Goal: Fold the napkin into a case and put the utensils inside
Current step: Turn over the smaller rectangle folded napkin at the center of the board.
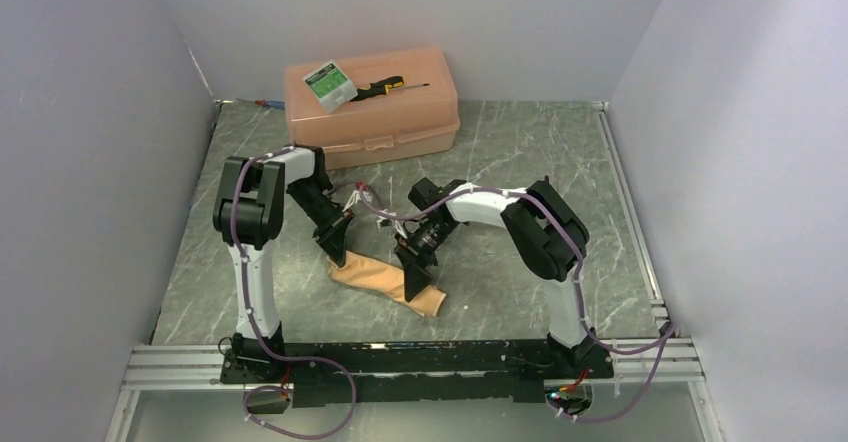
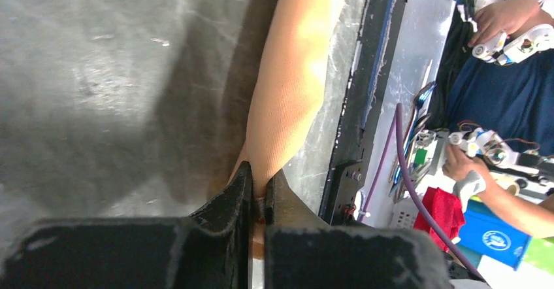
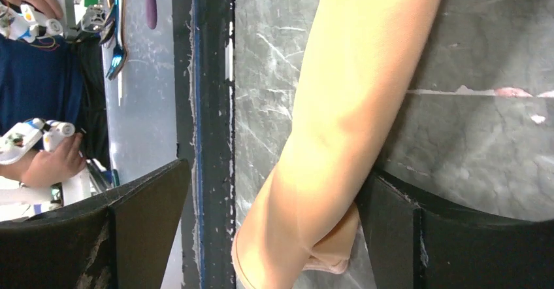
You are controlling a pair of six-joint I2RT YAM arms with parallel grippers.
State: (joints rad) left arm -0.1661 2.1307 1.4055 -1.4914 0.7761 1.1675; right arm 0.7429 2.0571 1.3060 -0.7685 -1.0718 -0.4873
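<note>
The napkin [image 1: 385, 280] is a narrow, folded peach-orange strip on the green table in front of the arms. My left gripper [image 1: 337, 252] stands on its left end; in the left wrist view the left gripper [image 2: 264, 201] is shut on an edge of the cloth [image 2: 287, 93]. My right gripper [image 1: 413, 282] is over the strip's right part. In the right wrist view the right gripper [image 3: 268, 223] is open and straddles the napkin [image 3: 353, 106], with one finger [image 3: 385, 230] touching the cloth. Blue-sheened utensils [image 3: 117, 47] lie beyond the table's near rail, also in the left wrist view [image 2: 418, 112].
A rigid peach plastic box [image 1: 375, 127] stands at the back, with a black-and-yellow screwdriver [image 1: 385, 87] and a small green-and-white packet [image 1: 330, 84] on its lid. A black and metal rail [image 1: 400, 362] runs along the near edge. Grey walls close in three sides.
</note>
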